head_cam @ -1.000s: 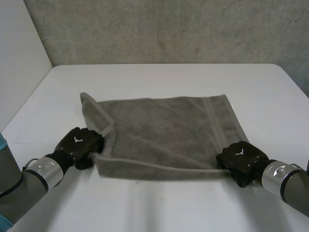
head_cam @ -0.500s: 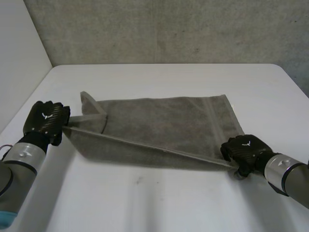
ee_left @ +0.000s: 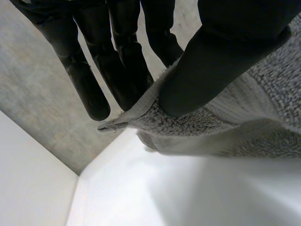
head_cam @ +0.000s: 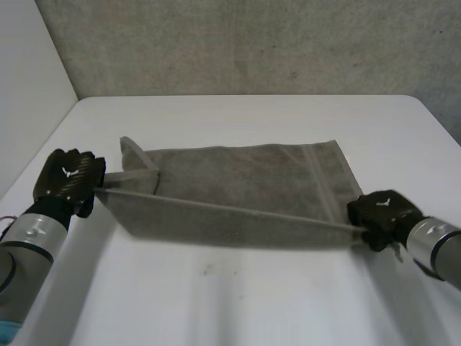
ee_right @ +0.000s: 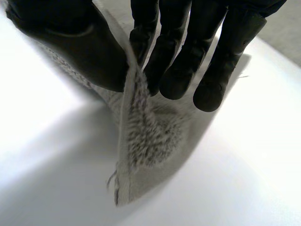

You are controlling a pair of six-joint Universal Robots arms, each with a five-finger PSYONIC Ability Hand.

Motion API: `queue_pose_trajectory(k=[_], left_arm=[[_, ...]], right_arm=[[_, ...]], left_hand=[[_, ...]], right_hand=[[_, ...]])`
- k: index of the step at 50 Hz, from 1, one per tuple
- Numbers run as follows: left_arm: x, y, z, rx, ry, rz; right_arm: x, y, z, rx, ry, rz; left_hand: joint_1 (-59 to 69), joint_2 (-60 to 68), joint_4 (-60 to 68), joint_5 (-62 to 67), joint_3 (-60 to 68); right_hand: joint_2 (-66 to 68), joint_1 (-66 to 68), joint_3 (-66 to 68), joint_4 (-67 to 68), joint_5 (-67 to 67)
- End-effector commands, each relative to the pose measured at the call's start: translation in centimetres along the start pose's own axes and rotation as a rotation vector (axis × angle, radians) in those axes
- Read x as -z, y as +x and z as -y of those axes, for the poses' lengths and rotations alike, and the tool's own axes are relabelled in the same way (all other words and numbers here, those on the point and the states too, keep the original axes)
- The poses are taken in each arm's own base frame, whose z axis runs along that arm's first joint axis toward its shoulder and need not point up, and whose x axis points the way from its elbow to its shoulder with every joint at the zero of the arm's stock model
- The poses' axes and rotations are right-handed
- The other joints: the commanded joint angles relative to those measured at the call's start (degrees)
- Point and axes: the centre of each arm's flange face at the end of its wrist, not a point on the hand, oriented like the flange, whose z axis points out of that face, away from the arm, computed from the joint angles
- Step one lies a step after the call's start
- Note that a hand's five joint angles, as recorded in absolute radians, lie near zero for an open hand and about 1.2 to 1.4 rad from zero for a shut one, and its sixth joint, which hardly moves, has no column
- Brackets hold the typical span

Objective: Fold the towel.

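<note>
Towel (head_cam: 238, 180) lies grey and mostly flat in the middle of the white counter (head_cam: 252, 303). Its near edge is lifted off the surface and drawn into a taut line between your two grips.

Your left robot hand (head_cam: 68, 180), out at 9 o'clock of the cloth, has the near left corner pinched. The left wrist view shows the thumb (ee_left: 211, 70) pressed on the hem against the fingers (ee_left: 127, 70) behind it. Your right robot hand (head_cam: 382, 213), at about 4 o'clock, is clamped on the near right corner the same way. Its thumb is on one face and its fingertips (ee_right: 174, 75) on the other, with the corner's tip hanging below the pinch.

The far edge rests on the counter toward 12 o'clock. The far left corner, near 10 o'clock, is turned over on itself into a small flap (head_cam: 140, 162).

I judge you to be at the start of the first fold: both near corners are gripped and raised, and nothing is laid over yet. The next move calls for carrying both corners together toward 12 o'clock, high enough that the lifted edge clears the cloth beneath. Keep the line between them tight so no slack bunches mid-span, and aim to land the near corners on the far ones. Watch the flap at 10 o'clock; folded under, it would probably leave a lump and a crooked edge.
</note>
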Motion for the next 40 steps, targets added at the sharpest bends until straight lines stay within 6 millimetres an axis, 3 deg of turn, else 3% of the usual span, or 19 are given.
queue_pose_trajectory(k=[1,2,3,5,8,10,12,16,19,24,27,29,30,32,35,37,38,39,40], left_arm=[[1.6,-2.0,4.9,-0.031,0.108,0.059],[2.2,-2.6,6.6,-0.039,0.140,0.078],[2.2,-2.6,6.6,-0.039,0.141,0.078],[3.7,-4.2,10.5,-0.060,0.213,0.120],[4.5,-4.7,12.2,-0.065,0.234,0.130],[5.5,-5.8,14.9,-0.072,0.259,0.142],[5.6,-6.1,15.7,-0.069,0.249,0.139],[5.4,-6.4,15.8,-0.049,0.154,0.100],[4.7,-6.2,14.9,-0.033,0.094,0.073],[1.0,-4.5,9.1,0.033,-0.145,-0.046],[-0.2,-4.1,7.7,0.047,-0.189,-0.069],[-2.8,-3.3,5.6,0.061,-0.247,-0.113],[-2.8,-3.3,5.6,0.061,-0.247,-0.113],[-5.6,-2.9,4.8,0.052,-0.253,-0.120],[-7.1,-2.9,4.9,0.032,-0.232,-0.106],[-10.1,-4.0,6.9,-0.022,-0.140,-0.045],[-10.1,-4.0,6.9,-0.022,-0.140,-0.045],[-11.5,-5.0,8.9,-0.036,-0.060,0.005],[-12.4,-6.2,11.8,-0.045,0.050,0.061]], right_arm=[[5.2,3.8,7.6,0.097,0.208,-0.167],[5.2,3.8,7.6,0.098,0.208,-0.167],[7.1,4.5,9.6,0.126,0.262,-0.207],[8.8,5.2,11.4,0.148,0.304,-0.245],[11.7,6.1,14.6,0.182,0.359,-0.274],[12.9,6.3,15.8,0.191,0.362,-0.268],[14.8,6.8,17.4,0.221,0.343,-0.269],[15.2,7.0,17.8,0.274,0.284,-0.251],[12.6,7.6,16.5,0.311,0.167,-0.188],[8.5,7.7,14.0,0.329,0.045,-0.082],[6.0,7.2,13.1,0.321,0.006,-0.031],[4.6,6.8,12.8,0.323,-0.008,-0.006],[3.1,6.5,12.7,0.331,-0.020,-0.001],[1.7,6.3,12.8,0.348,-0.021,-0.011],[-0.9,6.4,14.0,0.397,0.034,-0.081],[-2.0,7.0,15.2,0.422,0.091,-0.146],[-2.7,7.8,16.9,0.452,0.177,-0.231],[-2.8,8.9,19.4,0.479,0.293,-0.339],[-2.8,9.0,19.4,0.479,0.294,-0.340]], left_hand=[[11.79,10.28,10.24,11.08,10.31],[11.79,10.28,10.24,11.08,10.31],[11.79,10.28,10.24,11.08,10.31],[11.79,10.28,10.24,11.08,10.31],[11.79,10.28,10.24,11.08,10.31],[11.79,10.28,10.24,11.08,10.31],[11.79,10.28,10.24,11.08,10.31],[11.79,10.28,10.24,11.08,10.31],[11.79,10.28,10.24,11.08,10.31],[11.79,10.28,10.24,11.08,10.31],[11.79,10.28,10.24,11.08,10.31],[11.79,10.28,10.24,11.08,10.31],[11.79,10.28,10.24,11.08,10.31],[11.79,10.28,10.24,11.08,10.31],[11.79,10.28,10.24,11.08,10.31],[11.79,10.28,10.24,11.08,10.31],[11.79,10.28,10.24,11.08,10.31],[11.79,10.28,10.24,11.08,10.31],[11.79,10.28,10.24,11.08,10.31]], right_hand=[[3.27,3.92,3.51,3.31,3.23],[3.27,3.92,3.51,3.31,3.23],[3.27,3.92,3.51,3.31,3.23],[3.27,3.92,3.51,3.31,3.23],[3.27,3.92,3.51,3.31,3.23],[3.27,3.92,3.51,3.31,3.23],[3.27,3.92,3.51,3.31,3.23],[3.27,3.92,3.51,3.31,3.23],[3.27,3.92,3.51,3.31,3.23],[3.27,3.92,3.51,3.31,3.23],[3.27,3.92,3.51,3.31,3.23],[3.27,3.92,3.51,3.31,3.23],[3.27,3.92,3.51,3.31,3.23],[3.27,3.92,3.51,3.31,3.23],[3.27,3.92,3.51,3.31,3.23],[3.27,3.92,3.51,3.31,3.23],[3.27,3.92,3.51,3.31,3.23],[3.27,3.92,3.51,3.31,3.23],[3.27,3.92,3.51,3.31,3.23]])
